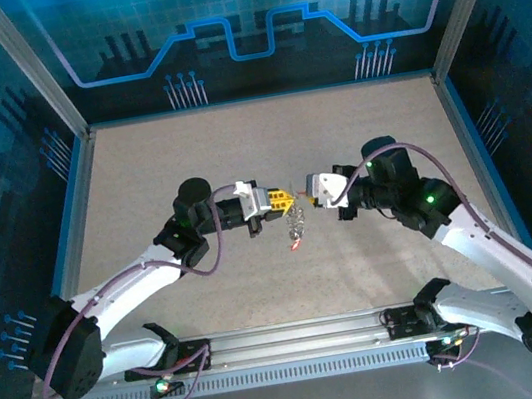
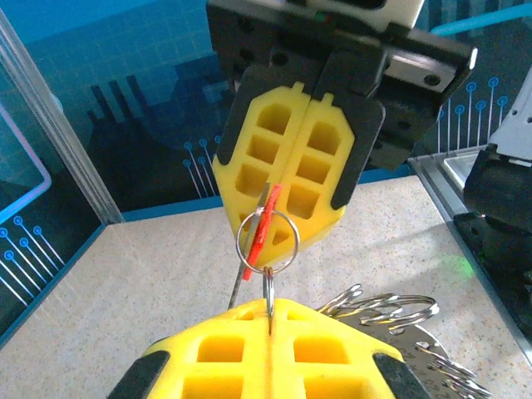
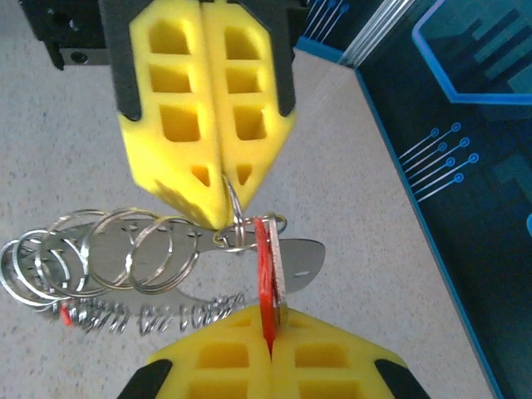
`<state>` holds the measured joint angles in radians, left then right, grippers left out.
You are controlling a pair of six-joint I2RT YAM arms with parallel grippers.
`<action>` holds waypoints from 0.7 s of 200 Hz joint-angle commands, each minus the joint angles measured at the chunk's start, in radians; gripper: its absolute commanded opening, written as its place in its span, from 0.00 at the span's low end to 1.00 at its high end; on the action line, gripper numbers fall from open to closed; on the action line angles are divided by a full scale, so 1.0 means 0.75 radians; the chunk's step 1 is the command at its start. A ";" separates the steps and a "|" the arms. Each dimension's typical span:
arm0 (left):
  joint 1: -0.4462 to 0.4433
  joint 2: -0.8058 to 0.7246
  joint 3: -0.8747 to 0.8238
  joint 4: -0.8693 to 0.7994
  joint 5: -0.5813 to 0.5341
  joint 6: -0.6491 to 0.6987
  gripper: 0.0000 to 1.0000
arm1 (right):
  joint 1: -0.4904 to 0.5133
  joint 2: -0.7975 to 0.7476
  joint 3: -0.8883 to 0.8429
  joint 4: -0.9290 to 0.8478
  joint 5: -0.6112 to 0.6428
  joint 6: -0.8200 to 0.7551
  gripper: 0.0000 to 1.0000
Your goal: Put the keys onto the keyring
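Left gripper: jaws pressed together on one small loop of the keyring. The rest of the bunch dangles beneath, mid-table.
Right gripper: clamped on the red key, edge-on, with its upper end at that pinched loop.
Step, as I judge it: handing the bunch over to the right gripper.
Doing it well: hold the loop steady and let the right jaws grip the key firmly before the left ones open.
Risk: the thin key could twist out of the right pads.

We see a red key standing on its edge, squeezed in the right pincer, its top right at the shiny keyring that hangs from the left pincer.
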<state>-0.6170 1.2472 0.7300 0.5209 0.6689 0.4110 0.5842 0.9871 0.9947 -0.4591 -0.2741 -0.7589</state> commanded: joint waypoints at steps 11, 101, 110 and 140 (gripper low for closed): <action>0.011 0.037 0.031 -0.076 -0.014 0.071 0.00 | 0.118 0.041 0.159 -0.193 0.263 -0.191 0.00; 0.154 0.119 -0.048 0.081 -0.042 -0.105 0.31 | 0.276 0.312 0.491 -0.361 0.736 -0.452 0.00; 0.168 0.095 -0.054 0.063 -0.043 -0.112 0.32 | 0.279 0.331 0.511 -0.360 0.745 -0.465 0.00; 0.217 -0.043 -0.065 -0.076 -0.068 -0.133 0.43 | 0.280 0.390 0.555 -0.353 0.812 -0.498 0.00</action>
<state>-0.4789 1.3193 0.6922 0.5167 0.6312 0.3397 0.7849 1.2530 1.3586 -0.7258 0.2634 -1.0935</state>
